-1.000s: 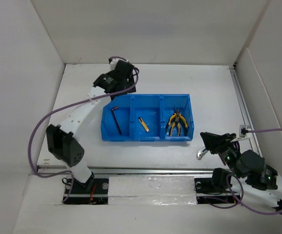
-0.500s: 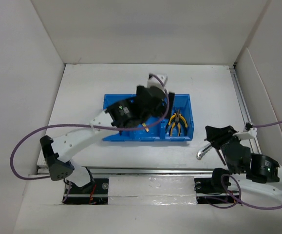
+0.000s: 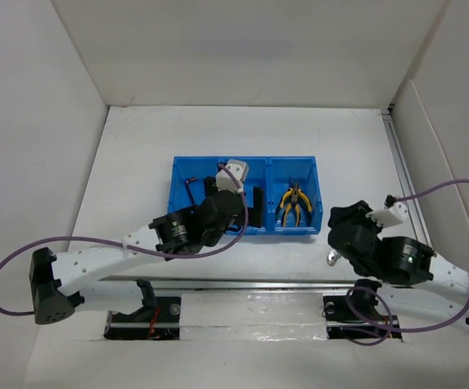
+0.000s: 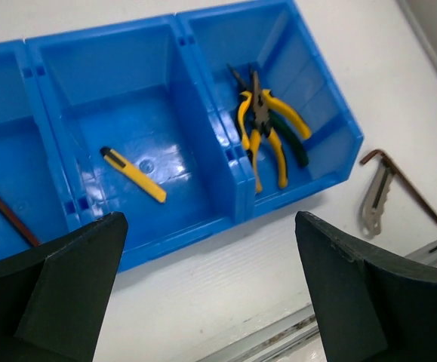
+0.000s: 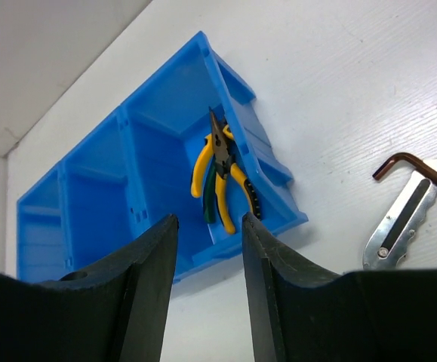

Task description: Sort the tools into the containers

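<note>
Both empty: left gripper spread wide, right gripper narrowly parted; hex key touching silver piece beside blue tray may be snagged together

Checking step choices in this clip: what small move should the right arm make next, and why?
Probably lower the right end effector toward the silver metal piece and close on it. It lies on the table with a hex key, outside the blue tray, and the jaws stand open and empty close by.
</note>
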You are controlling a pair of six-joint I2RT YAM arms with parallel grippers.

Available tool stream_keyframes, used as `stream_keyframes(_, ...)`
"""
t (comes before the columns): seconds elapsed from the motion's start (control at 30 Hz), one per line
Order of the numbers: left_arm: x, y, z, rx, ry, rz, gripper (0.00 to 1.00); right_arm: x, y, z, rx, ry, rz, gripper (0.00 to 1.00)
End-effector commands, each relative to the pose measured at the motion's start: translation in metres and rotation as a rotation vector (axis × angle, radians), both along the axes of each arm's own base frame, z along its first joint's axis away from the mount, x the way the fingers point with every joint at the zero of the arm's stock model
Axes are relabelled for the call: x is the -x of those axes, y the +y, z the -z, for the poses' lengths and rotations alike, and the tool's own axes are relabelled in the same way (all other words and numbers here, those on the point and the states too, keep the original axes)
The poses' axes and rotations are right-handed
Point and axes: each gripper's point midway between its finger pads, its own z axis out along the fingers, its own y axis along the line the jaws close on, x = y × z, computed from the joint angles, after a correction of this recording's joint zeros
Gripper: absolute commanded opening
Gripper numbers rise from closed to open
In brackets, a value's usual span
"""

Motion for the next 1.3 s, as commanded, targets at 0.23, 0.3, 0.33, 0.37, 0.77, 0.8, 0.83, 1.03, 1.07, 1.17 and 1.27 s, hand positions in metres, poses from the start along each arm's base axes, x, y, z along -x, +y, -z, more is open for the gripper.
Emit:
stream_keyframes(0.23,0.002,0.015,-0.020,0.126,-0.098,-0.030,0.94,-0.058,-0.011,-0.057,0.018,0.020,0.142,0.46)
stream_keyframes(0.3,-0.003,0.023,-0.021,0.116,-0.111,-0.075,0.95,-0.061,-0.015,-0.054,-0.003,0.053,0.126,0.46)
stream_keyframes(0.33,-0.004,0.028,-0.019,0.103,-0.110,-0.096,0.95,-0.063,-0.019,-0.053,-0.022,0.058,0.139,0.46)
stream_keyframes(0.37,-0.005,0.031,-0.018,0.096,-0.114,-0.115,0.95,-0.066,-0.027,-0.039,-0.052,0.093,0.164,0.46)
stream_keyframes(0.77,-0.013,0.049,-0.014,0.053,-0.133,-0.211,0.95,-0.062,-0.113,0.061,-0.460,0.221,0.611,0.46)
stream_keyframes(0.8,-0.013,0.049,-0.014,0.050,-0.132,-0.215,0.95,-0.062,-0.113,0.055,-0.502,0.189,0.624,0.45)
stream_keyframes(0.83,-0.014,0.050,-0.013,0.045,-0.133,-0.220,0.95,-0.062,-0.112,0.062,-0.530,0.177,0.631,0.45)
stream_keyframes(1.03,-0.017,0.054,-0.007,-0.002,-0.125,-0.264,0.95,-0.057,-0.127,0.066,-0.600,0.088,0.748,0.47)
stream_keyframes(1.07,-0.017,0.054,-0.008,-0.001,-0.125,-0.266,0.95,-0.060,-0.130,0.061,-0.585,0.083,0.750,0.48)
stream_keyframes(1.17,-0.017,0.054,-0.007,-0.005,-0.120,-0.264,0.95,-0.069,-0.126,0.072,-0.521,0.168,0.723,0.48)
stream_keyframes(1.27,-0.017,0.054,-0.008,0.001,-0.120,-0.263,0.95,-0.076,-0.121,0.089,-0.499,0.261,0.715,0.48)
